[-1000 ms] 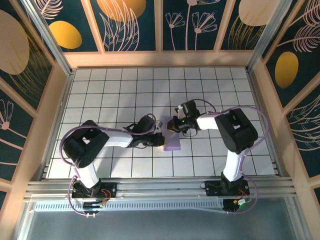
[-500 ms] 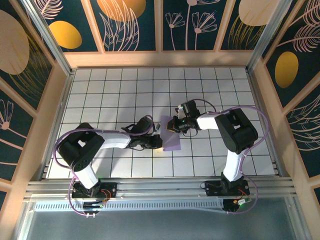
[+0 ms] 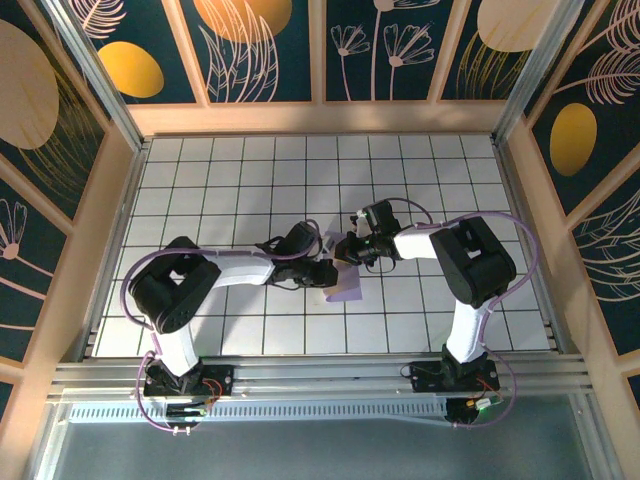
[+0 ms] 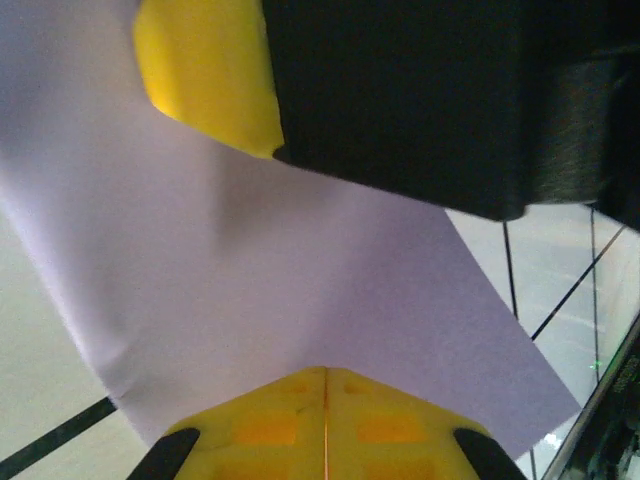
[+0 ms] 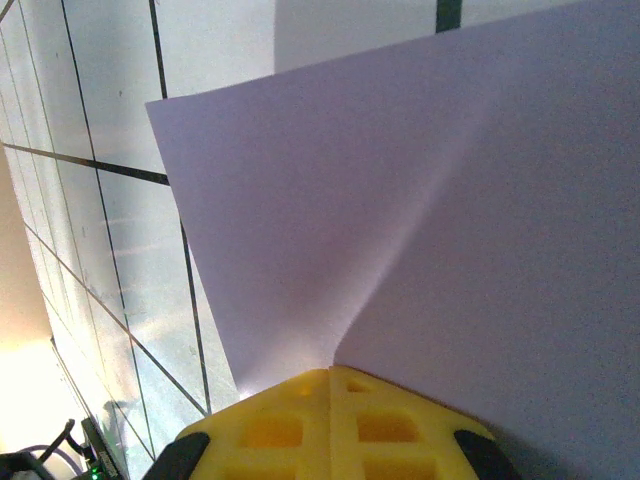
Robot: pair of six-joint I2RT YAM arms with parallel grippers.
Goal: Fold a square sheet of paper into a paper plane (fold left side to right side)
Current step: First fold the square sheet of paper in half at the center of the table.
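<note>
Lavender paper (image 5: 450, 250); white table (image 3: 250, 180), black grid lines.

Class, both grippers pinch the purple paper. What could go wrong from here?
1. The left gripper and right gripper both pinch the square sheet of paper; pulling apart might tear it.
2. The sheet buckles between them, so a stray crease may set.
3. The grippers sit close and could collide.

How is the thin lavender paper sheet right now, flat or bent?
Bent: the thin lavender paper sheet curves up from the tiles, pinched by yellow left fingers and right fingers.
</note>
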